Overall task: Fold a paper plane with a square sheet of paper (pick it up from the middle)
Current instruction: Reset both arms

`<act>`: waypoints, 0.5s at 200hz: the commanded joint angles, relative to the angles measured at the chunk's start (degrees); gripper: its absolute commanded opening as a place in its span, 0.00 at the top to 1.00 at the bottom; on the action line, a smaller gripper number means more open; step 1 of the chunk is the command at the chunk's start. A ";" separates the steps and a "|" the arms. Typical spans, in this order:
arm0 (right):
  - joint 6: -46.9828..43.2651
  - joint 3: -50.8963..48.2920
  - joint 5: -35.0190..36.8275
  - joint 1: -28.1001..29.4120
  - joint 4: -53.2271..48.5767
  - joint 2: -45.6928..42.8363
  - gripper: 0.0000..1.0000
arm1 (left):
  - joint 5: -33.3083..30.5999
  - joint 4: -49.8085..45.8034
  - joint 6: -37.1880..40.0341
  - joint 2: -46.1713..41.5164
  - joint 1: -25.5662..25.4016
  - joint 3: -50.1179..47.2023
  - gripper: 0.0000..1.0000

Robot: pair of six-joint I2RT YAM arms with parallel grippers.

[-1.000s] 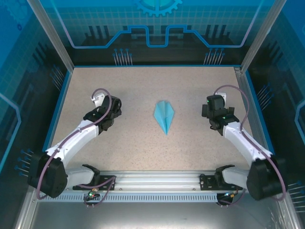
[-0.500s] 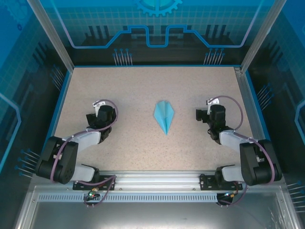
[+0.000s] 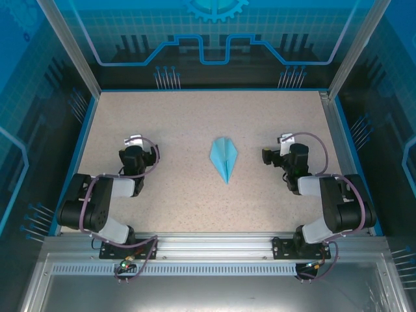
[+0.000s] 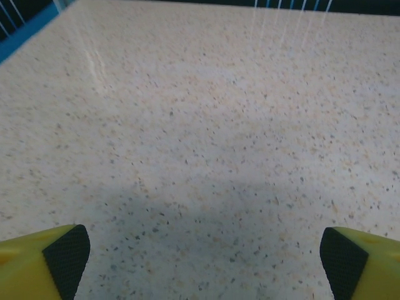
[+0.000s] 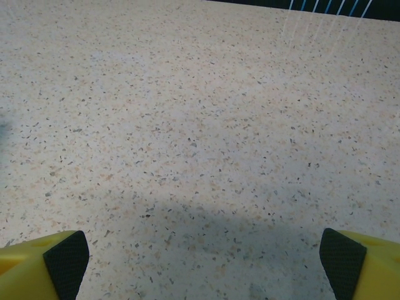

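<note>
Two arms, two grippers, one paper plane. The left gripper point(image 3: 134, 144) sits at the plane's 9 o'clock, well apart from it and released. Its wrist view adds two yellow fingers point(image 4: 37, 262) with black pads, spread to the lower corners over the speckled table point(image 4: 206, 125). From overhead, the paper plane point(image 3: 224, 158) lies flat mid-table, a light-blue dart with a centre crease, its nose toward 6 o'clock. The right gripper point(image 3: 278, 155) sits at its 3 o'clock, likewise released, with its fingers point(image 5: 359, 259) wide.
</note>
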 commanded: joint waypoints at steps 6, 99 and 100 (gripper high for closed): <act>-0.56 0.92 -1.22 -0.78 2.36 -0.04 0.01 | 5.04 3.97 -0.14 -0.28 1.36 -0.18 0.01; -0.76 1.04 -1.04 -0.60 2.19 -0.04 0.01 | 4.98 3.46 0.04 -0.35 1.18 0.00 0.01; -0.75 1.02 -1.07 -0.58 2.18 -0.04 0.01 | 4.97 3.49 0.04 -0.33 1.18 0.00 0.01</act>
